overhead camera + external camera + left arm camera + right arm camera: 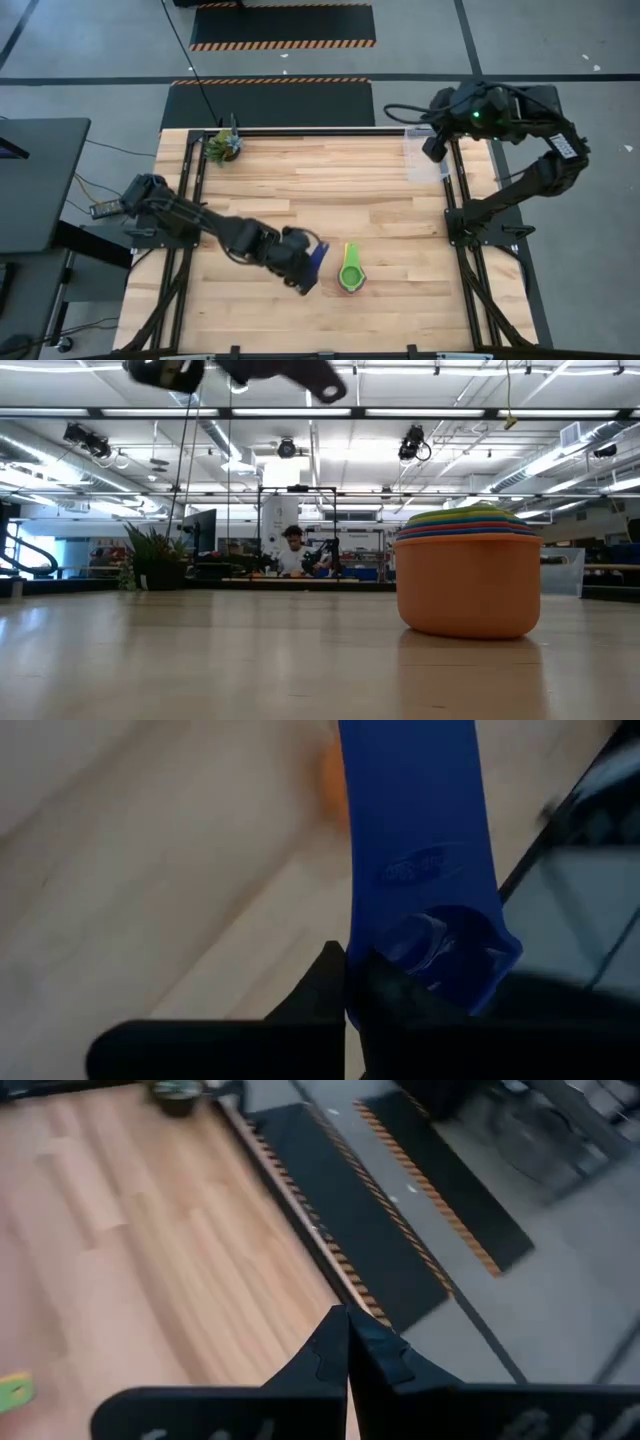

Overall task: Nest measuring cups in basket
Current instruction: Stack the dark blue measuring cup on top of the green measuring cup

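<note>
Left pincer (312, 262) is pinching the dark blue cup (420, 870) by its bowl's rim, lifted off the surface (300, 190). The nested stack (351, 275) sits just beside it, basket (425, 155) far off near the right pincer (347, 1330), which is pressed together w/ nothing in it. Risk imo: thin rim grip, so the cup could swivel or slip mid-carry.

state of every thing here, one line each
left gripper: shut on the dark blue cup's bowl rim, over the table's near middle
cup stack: nested, green on top, on the table beside the left gripper, not in the basket
basket: at the far right edge; contents cannot be told
right gripper: shut, holding nothing, by the basket
plant: upright, far left corner
</note>
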Controlling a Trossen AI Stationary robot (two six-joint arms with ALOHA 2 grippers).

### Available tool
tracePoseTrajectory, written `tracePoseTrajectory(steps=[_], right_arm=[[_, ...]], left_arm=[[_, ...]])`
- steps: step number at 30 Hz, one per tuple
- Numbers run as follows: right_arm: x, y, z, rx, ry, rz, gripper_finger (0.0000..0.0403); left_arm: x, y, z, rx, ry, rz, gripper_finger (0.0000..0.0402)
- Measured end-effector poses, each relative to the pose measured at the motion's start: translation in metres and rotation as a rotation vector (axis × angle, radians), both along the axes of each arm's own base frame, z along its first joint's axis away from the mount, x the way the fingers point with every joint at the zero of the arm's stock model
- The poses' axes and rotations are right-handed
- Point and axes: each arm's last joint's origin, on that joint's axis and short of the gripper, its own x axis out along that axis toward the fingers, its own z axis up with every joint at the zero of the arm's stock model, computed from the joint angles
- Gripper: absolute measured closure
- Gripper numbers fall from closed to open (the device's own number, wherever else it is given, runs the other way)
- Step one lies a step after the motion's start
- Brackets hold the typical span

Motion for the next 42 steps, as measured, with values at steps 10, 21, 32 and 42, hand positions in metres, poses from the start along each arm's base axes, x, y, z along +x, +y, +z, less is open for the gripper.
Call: tracePoseTrajectory(steps=[10, 21, 32, 42], right_arm=[[-0.025, -0.005, -0.038, 0.015, 0.047, -0.196, 0.0399], [-0.028, 0.008, -0.079, 0.26, 0.181, 0.249, 0.0399], [-0.016, 0.017, -0.108, 0.399, 0.091, 0.624, 0.0399], [-0.012, 0.016, -0.139, 0.438, 0.183, 0.609, 0.0399]], left_arm=[[0.02, 0.025, 0.016, -0.049, -0.103, 0.15, 0.0392], [0.048, 0.02, -0.017, -0.12, -0.074, 0.095, 0.0392], [0.067, 0.02, -0.035, -0.159, -0.109, 0.133, 0.0393], [0.086, 0.012, -0.053, -0.209, -0.167, 0.192, 0.0393]])
